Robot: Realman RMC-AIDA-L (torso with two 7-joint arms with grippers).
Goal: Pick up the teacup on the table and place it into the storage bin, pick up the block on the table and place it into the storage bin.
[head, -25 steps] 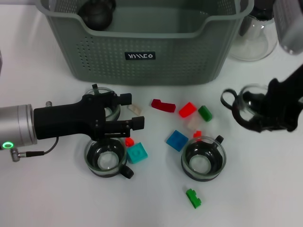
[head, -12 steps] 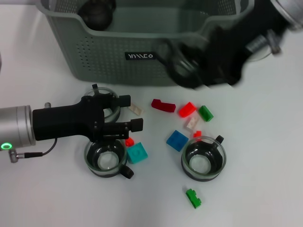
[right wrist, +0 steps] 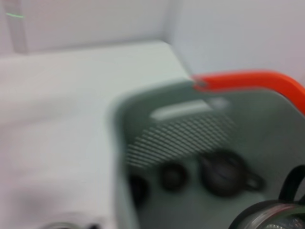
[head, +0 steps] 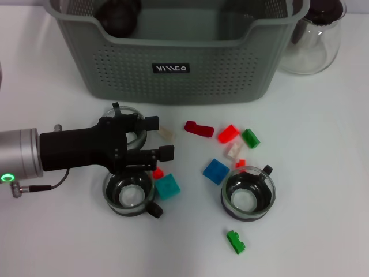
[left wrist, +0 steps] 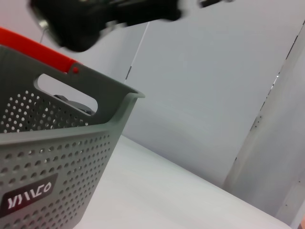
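- Left gripper [head: 159, 137] hovers low over the table [head: 323, 219] in front of the storage bin [head: 173, 75]. Its two black fingers [head: 151, 122] are spread apart and grip nothing.
- A small cream block [head: 166, 133] lies just past the fingertips, in line with the gap between them.
- One teacup [head: 123, 120] sits under the gripper body, half hidden. A second teacup [head: 129, 194] stands nearer the robot, beside a teal block [head: 167, 187] and a tiny red block [head: 157, 172].
- A third teacup [head: 248, 194] stands to the right, with a blue block [head: 215, 171] beside it and a green block [head: 235, 241] in front.
- Between the cups and the bin lie a dark red block [head: 199, 128], a bright red block [head: 228, 133] and another green block [head: 250, 138].
- A glass carafe [head: 314, 40] stands to the right of the bin.
- Right gripper [left wrist: 95, 19] is a dark blur high above the bin's rim in the left wrist view; I cannot tell whether it holds anything.
- From the right wrist view, the bin's inside [right wrist: 143, 157] holds a dark round pot [right wrist: 224, 174], and a glass cup rim [right wrist: 269, 217] shows at the picture's edge.
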